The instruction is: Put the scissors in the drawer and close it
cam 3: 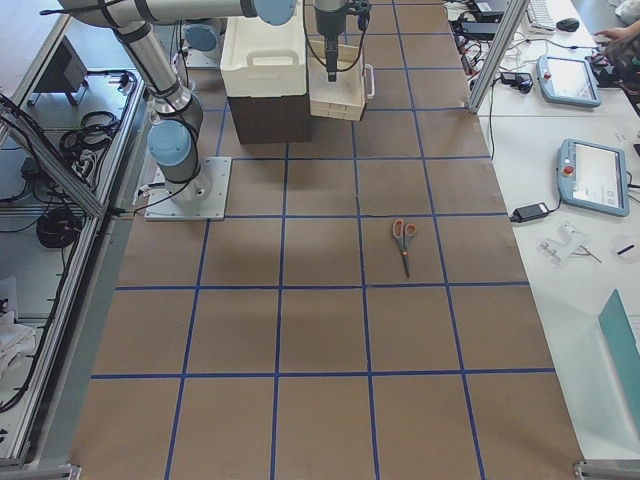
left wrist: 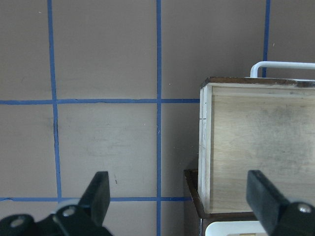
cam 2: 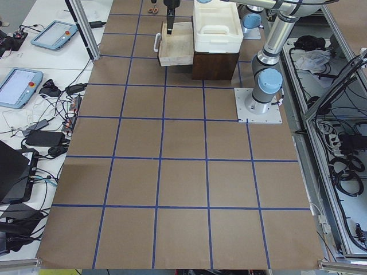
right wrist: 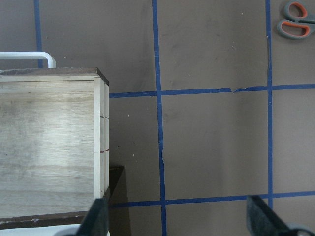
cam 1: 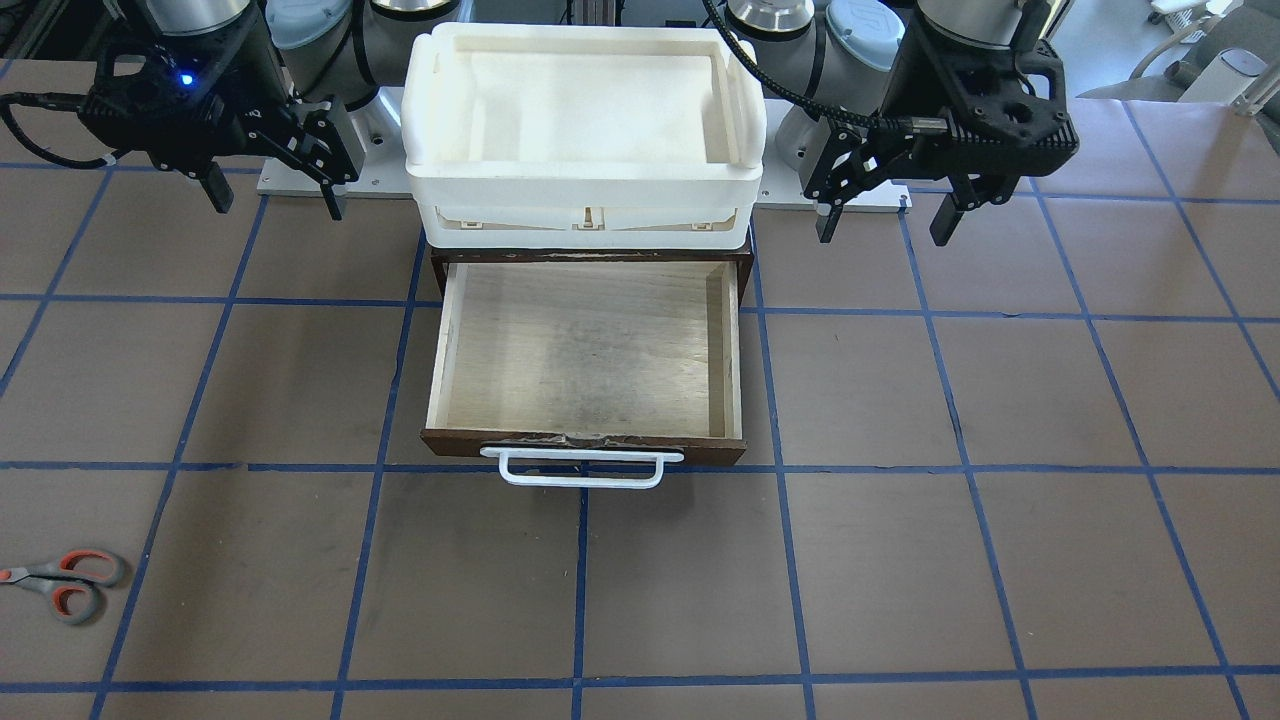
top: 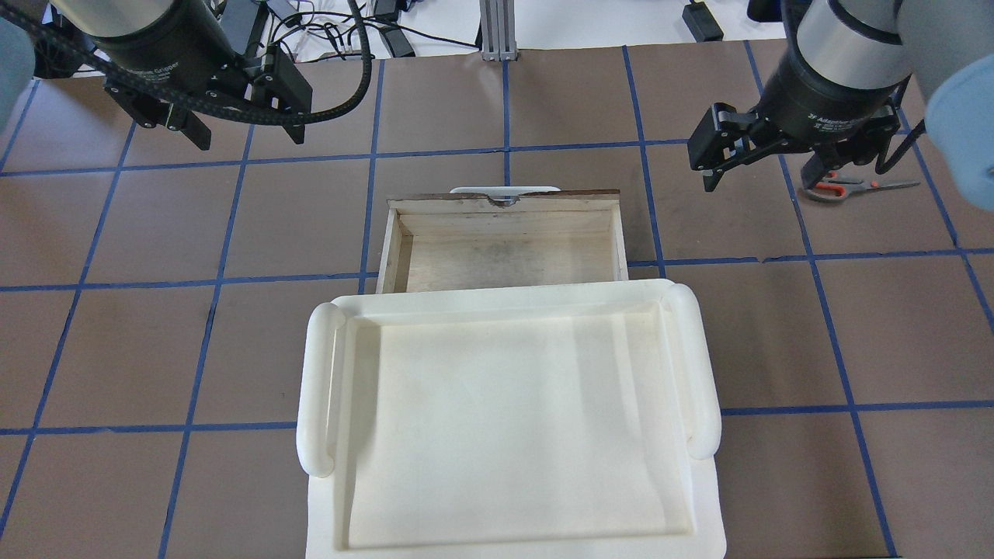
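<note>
The scissors [cam 1: 65, 583] lie flat on the brown table mat, grey handles with orange-red loops, far out on my right side. They also show in the overhead view [top: 842, 186] and at the top right of the right wrist view [right wrist: 297, 19]. The drawer [cam 1: 585, 350] is pulled open and empty, with its white bar handle [cam 1: 580, 468] facing away from me. My right gripper [cam 1: 275, 195] hangs open and empty above the mat, between the drawer and the scissors. My left gripper [cam 1: 885, 225] is open and empty on the drawer's other side.
A white plastic tray [cam 1: 585, 180] sits on top of the dark brown cabinet that the drawer slides out of. Blue tape lines grid the mat. Tablets and cables lie on the side tables beyond the mat's edge [cam 3: 590, 175].
</note>
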Controlling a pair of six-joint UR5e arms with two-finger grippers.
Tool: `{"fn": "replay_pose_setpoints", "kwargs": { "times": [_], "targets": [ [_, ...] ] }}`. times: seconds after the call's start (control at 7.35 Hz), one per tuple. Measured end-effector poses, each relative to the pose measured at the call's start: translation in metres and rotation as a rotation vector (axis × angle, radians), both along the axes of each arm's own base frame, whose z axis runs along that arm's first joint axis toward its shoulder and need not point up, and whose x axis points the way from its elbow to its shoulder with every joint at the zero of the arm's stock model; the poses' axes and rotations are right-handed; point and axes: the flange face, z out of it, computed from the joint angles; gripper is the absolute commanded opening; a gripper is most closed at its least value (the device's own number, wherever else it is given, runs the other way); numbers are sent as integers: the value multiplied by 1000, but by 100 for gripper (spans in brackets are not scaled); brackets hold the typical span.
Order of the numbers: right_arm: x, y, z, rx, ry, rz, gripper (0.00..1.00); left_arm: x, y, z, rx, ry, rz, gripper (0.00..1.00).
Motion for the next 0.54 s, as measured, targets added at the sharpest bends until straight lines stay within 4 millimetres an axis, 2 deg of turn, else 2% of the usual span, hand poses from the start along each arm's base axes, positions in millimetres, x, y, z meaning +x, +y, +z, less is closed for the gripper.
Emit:
{"fn": "replay_pose_setpoints", "kwargs": {
  "times": [0.54],
  "targets": [
    [0,-2,0,-10,-2,12,100,2,1,1,-1,-4,3,100]
  ]
}}
